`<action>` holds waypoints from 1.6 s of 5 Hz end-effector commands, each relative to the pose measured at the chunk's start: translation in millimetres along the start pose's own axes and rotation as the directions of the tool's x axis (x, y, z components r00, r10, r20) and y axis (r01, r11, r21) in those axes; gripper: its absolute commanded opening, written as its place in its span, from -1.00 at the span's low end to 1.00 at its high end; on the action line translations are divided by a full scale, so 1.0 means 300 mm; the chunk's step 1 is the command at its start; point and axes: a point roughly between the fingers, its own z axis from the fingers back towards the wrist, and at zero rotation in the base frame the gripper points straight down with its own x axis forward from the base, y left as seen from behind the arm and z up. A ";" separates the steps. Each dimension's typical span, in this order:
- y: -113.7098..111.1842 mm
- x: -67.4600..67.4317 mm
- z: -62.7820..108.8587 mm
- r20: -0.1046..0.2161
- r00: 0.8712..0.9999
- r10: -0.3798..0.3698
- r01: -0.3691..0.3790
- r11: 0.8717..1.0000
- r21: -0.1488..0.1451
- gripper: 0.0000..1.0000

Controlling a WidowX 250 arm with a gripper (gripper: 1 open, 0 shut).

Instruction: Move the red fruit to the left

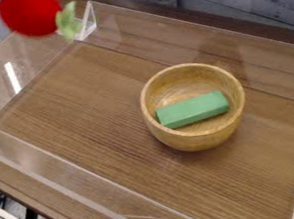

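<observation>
The red fruit (30, 13) shows at the top left of the camera view, over the back left corner of the clear-walled tray, partly cut off by the frame's top edge. Its light-green leafy tip (69, 22) points right and down. It looks blurred and seems to be off the wooden surface. No gripper or finger is visible around it, so I cannot tell what carries it.
A wooden bowl (149, 93) stands right of centre on the wooden tabletop (71, 121), with a green rectangular block (193, 110) lying inside it. Low clear acrylic walls (35, 160) fence the work area on all sides.
</observation>
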 end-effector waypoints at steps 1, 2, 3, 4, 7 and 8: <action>0.056 0.018 0.009 0.033 0.999 0.011 -0.011 1.000 0.005 1.00; 0.134 0.023 0.000 0.028 0.998 -0.060 0.060 0.998 0.001 1.00; 0.199 0.049 -0.019 0.020 0.992 -0.127 0.127 0.992 -0.002 1.00; 0.230 0.067 -0.039 0.011 0.996 -0.083 0.083 0.996 0.015 1.00; 0.304 0.090 -0.129 -0.017 0.996 0.088 -0.086 0.994 0.074 1.00; 0.332 0.098 -0.171 -0.023 0.986 0.165 -0.162 0.982 0.098 1.00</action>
